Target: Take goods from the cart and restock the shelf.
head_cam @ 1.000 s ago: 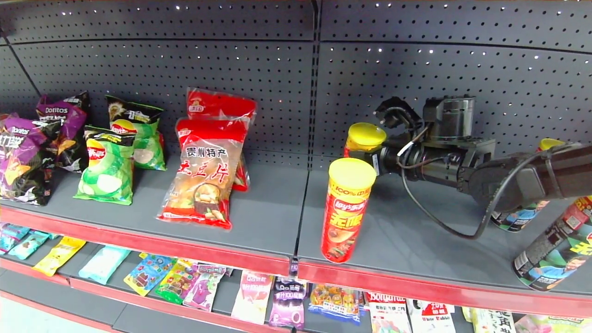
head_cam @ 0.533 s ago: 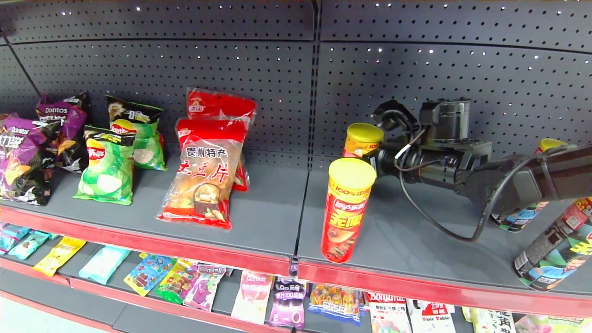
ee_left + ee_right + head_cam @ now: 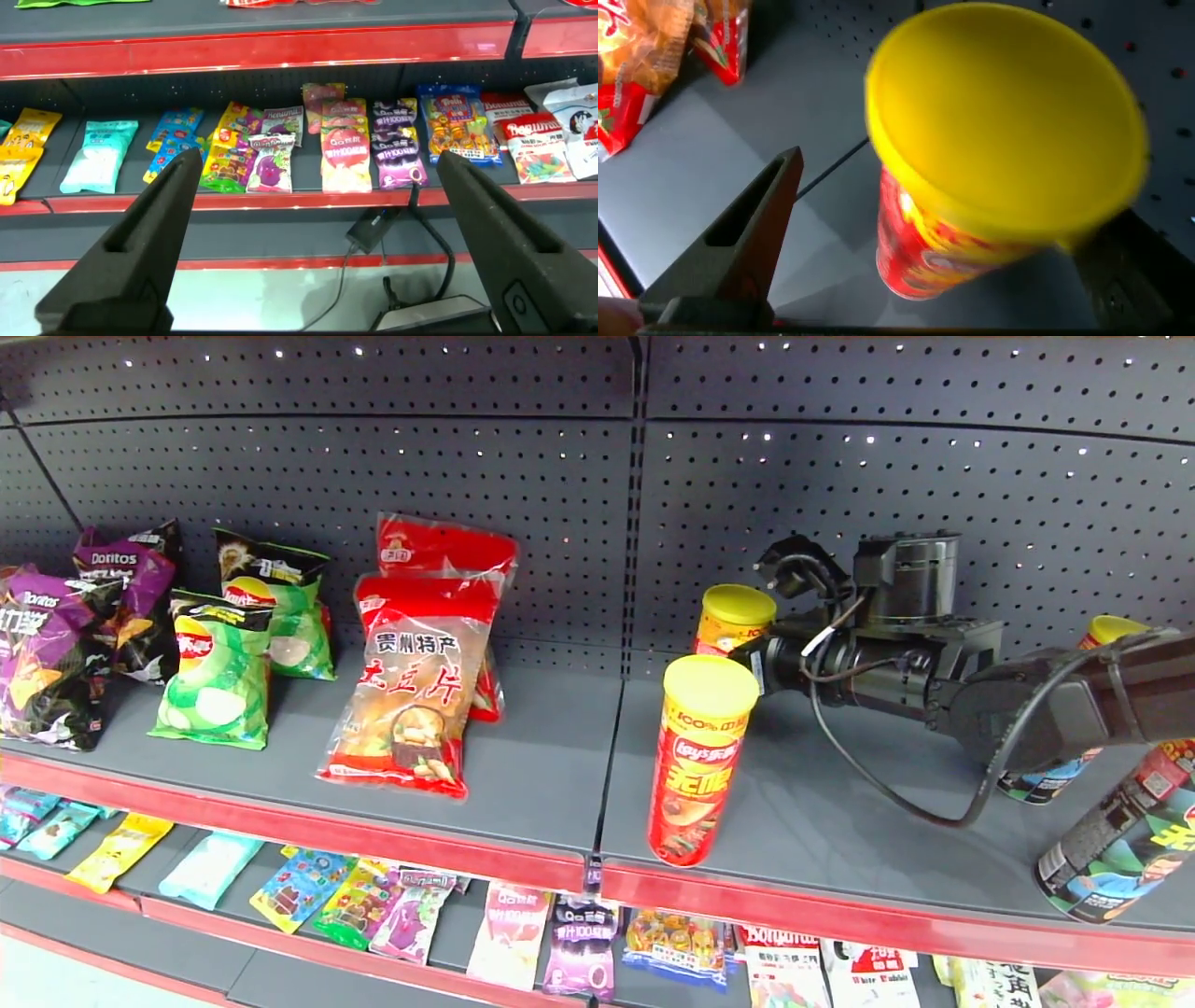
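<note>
1. The right arm comes in from the right over the upper shelf, with its wrist about level with the can tops.
2. The right gripper has its fingers spread on either side of the rear can. In the right wrist view one finger stands clearly apart from the can, with bare shelf showing between them. The other finger is mostly hidden behind the can's yellow lid, so contact on that side cannot be told.
3. The rear can is red with a yellow lid. It stands upright near the pegboard, on the shelf's right section just beside the divider.
4. The front can, of the same kind, stands upright straight before the rear can, near the shelf's red front edge and apart from the gripper.
5. Farther right, one dark can stands partly behind the arm, and a second, the tilted can, leans at the view's edge.
6. On the left section stand red bags, then green bags, then purple bags.
7. The left gripper has its fingers wide apart and holds nothing. It faces the lower shelves, where candy packets lie in rows, and a black cable runs across the floor below.
</note>
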